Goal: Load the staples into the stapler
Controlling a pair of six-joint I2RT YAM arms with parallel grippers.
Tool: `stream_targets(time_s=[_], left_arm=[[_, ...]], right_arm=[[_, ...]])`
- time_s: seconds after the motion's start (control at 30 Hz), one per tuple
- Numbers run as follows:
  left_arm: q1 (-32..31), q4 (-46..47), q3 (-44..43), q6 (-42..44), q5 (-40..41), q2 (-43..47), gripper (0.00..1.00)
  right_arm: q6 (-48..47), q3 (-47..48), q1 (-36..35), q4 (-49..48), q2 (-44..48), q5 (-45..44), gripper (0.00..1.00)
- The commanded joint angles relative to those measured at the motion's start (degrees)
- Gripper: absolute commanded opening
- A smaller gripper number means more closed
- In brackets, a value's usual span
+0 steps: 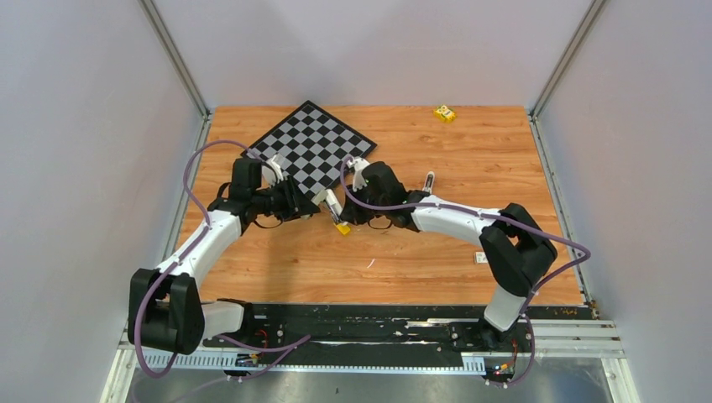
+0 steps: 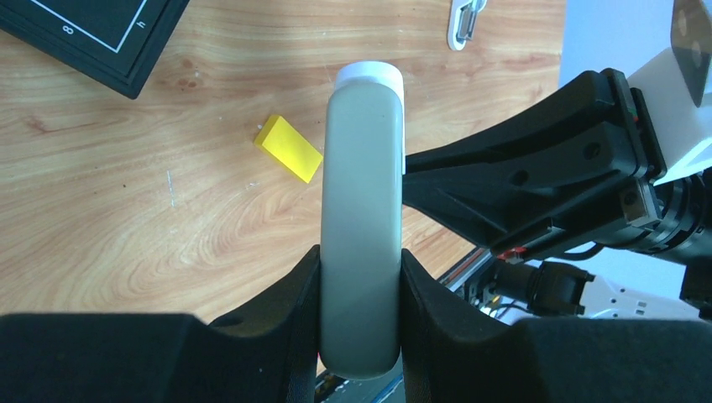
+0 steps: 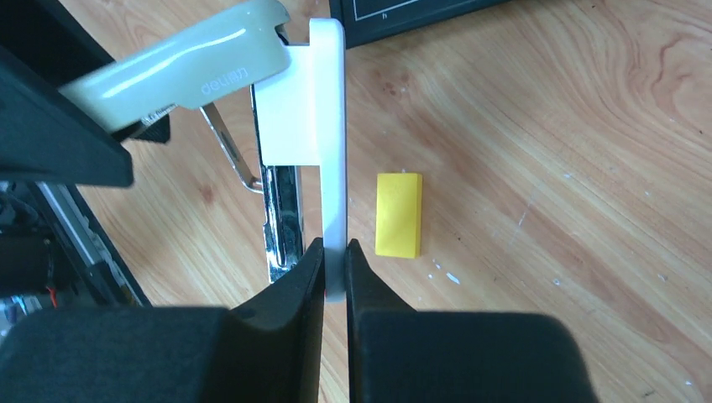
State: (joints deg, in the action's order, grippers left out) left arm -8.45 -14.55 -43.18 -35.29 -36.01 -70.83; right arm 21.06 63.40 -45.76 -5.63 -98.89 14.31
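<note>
The stapler (image 1: 331, 201) hangs opened up between my two grippers above the table. My left gripper (image 1: 314, 206) is shut on its rounded grey-olive top (image 2: 363, 227). My right gripper (image 1: 342, 215) is shut on the thin white base plate (image 3: 326, 126), with the shiny metal tray (image 3: 281, 210) hanging open beside it. In the wrist views the left gripper (image 2: 361, 281) and the right gripper (image 3: 334, 262) both clamp tightly. A small silvery-white oblong piece (image 1: 429, 180) lies on the wood to the right, and it also shows in the left wrist view (image 2: 466, 21); I cannot tell whether it is the staples.
A yellow block (image 1: 342, 227) lies on the wood just below the stapler, also in both wrist views (image 2: 289, 149) (image 3: 399, 214). A chessboard (image 1: 312, 147) lies behind the grippers. A small yellow object (image 1: 444, 113) sits at the back edge. A small white item (image 1: 482, 257) lies by the right arm.
</note>
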Motion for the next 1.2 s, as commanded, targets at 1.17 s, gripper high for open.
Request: stream_targets(time_s=[1.17], left_arm=[[0.46, -20.01, -20.96, 23.84, 6.58, -8.84, 0.0]], right_arm=[[-18.92, -8.51, 3.0, 10.91, 9.95, 17.52, 0.0]])
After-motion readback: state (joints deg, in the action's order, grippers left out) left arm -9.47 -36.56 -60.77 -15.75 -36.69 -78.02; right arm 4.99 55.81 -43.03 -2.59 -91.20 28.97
